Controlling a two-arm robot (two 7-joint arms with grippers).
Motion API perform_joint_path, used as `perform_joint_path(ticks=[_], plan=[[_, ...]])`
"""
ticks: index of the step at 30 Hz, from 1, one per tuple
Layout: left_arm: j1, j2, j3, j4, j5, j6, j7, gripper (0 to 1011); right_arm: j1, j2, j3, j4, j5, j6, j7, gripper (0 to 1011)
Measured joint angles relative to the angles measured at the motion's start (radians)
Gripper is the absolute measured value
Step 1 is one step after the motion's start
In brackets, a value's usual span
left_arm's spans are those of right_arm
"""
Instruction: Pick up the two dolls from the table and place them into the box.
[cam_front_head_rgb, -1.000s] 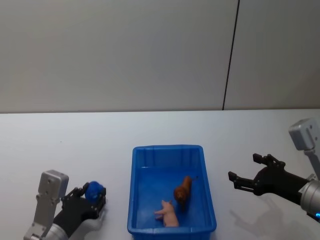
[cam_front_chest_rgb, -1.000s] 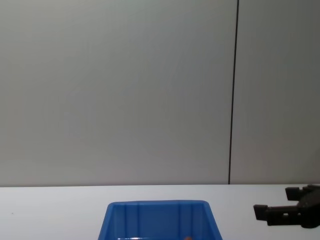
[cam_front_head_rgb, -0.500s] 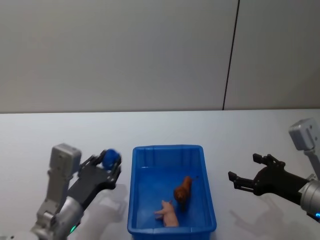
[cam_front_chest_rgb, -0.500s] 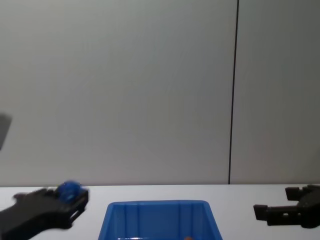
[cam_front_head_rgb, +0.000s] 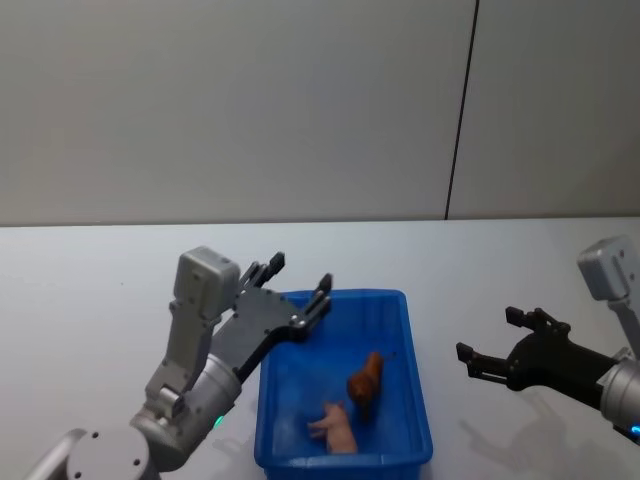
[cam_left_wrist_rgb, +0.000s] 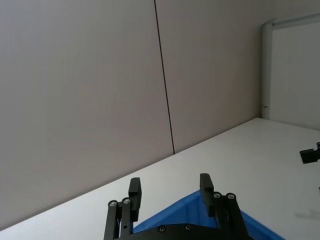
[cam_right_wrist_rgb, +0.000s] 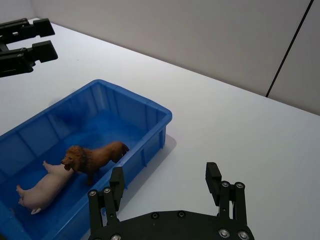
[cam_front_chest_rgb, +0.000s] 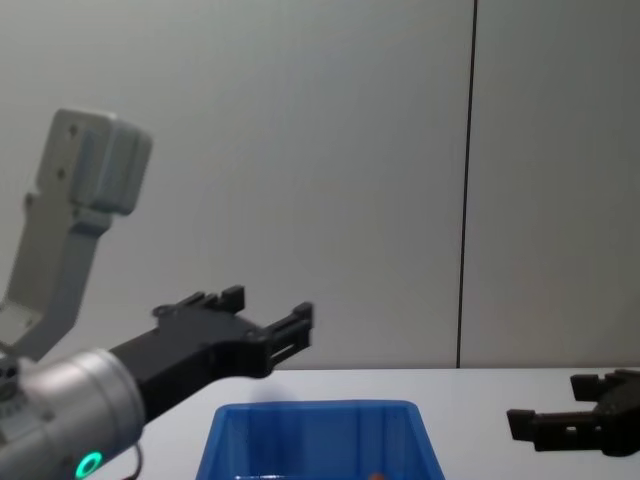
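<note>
The left hand (cam_front_head_rgb: 296, 285) has swung up over the box (cam_front_head_rgb: 420, 400), fingers spread, empty; its blue ball is out of sight. Lion (cam_front_head_rgb: 366, 381) and pig (cam_front_head_rgb: 335, 427) lie inside. The open right hand (cam_front_head_rgb: 488, 348) hovers above the tabletop (cam_front_head_rgb: 80, 290). A low retreat could clip the rim.

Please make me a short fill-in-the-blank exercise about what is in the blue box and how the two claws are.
The box holds a pink pig and a brown ____.
The left claw has its fingers ____.
The right claw is open above the table, on the box's ____ side.
Missing words: lion; open; right.
</note>
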Motion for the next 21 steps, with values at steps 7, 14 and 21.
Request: perform_joint_path(ticks=[7,14,21], plan=[[-0.012,-0.020,0.009,-0.018,0.019,0.008,-0.005,921,0.000,0.000,0.000,0.000,0.000,0.000,0.000,1001],[-0.013,-0.025,0.010,-0.039,0.033,0.012,-0.002,1003,0.000,0.000,0.000,0.000,0.000,0.000,0.000,1001],[-0.014,-0.027,0.011,-0.051,0.041,0.014,0.003,1003,0.000,0.000,0.000,0.000,0.000,0.000,0.000,1001]])
